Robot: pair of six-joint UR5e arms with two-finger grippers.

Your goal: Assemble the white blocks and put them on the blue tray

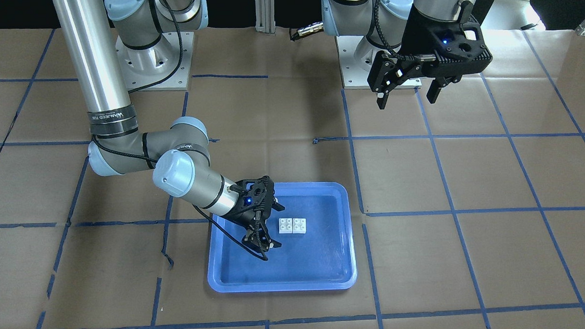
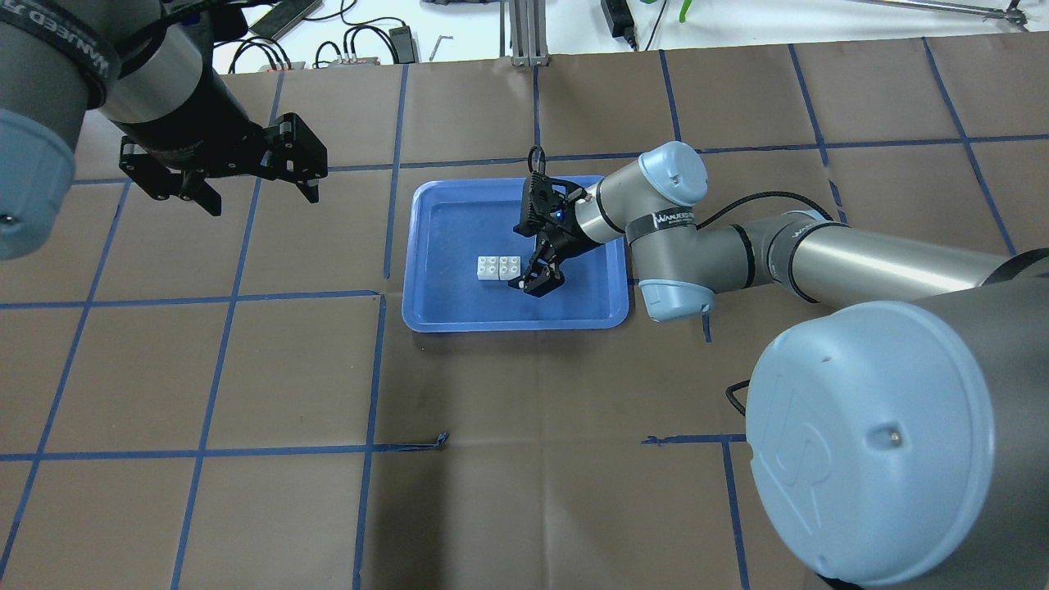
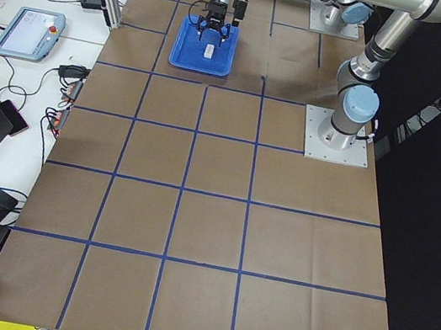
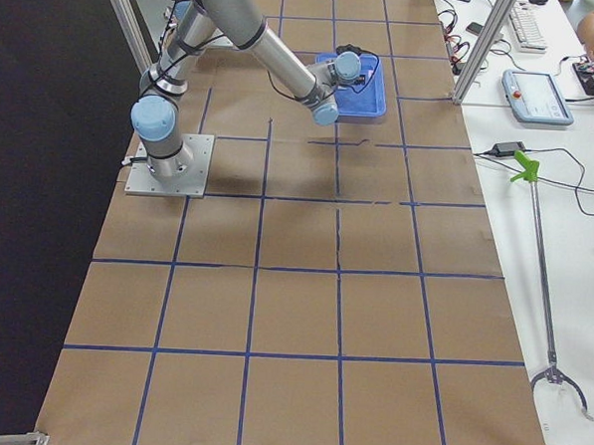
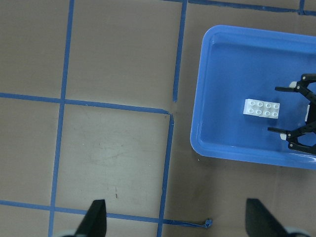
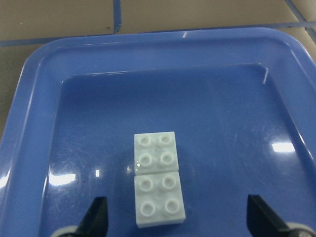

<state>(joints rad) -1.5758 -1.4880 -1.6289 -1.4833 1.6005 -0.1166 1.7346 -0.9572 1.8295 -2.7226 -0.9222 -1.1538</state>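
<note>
Closest to the right wrist camera lie the white blocks [image 6: 158, 178], two bricks edge to edge in a short row, studs up, flat on the floor of the blue tray [image 6: 29, 123] near its middle. The right gripper [image 1: 276, 225] is released, its jaws spread wide. One of its fingers [image 6: 96, 217] shows at each lower corner of that view, and the blocks sit just beyond the tips, touching neither. From overhead, the right arm's wrist [image 2: 610, 209] and its black cable [image 2: 537, 157] hang over the tray's side, and a wrist joint [image 2: 672, 287] overlaps the corner of the rim. The left gripper [image 2: 262, 201] is also spread open, holding nothing, raised over bare brown paper [image 2: 524, 459] crossed by blue tape lines [image 2: 370, 369], well apart from the tray. Beyond the table edge a teach pendant [image 3: 29, 30] rests among loose cables.
</note>
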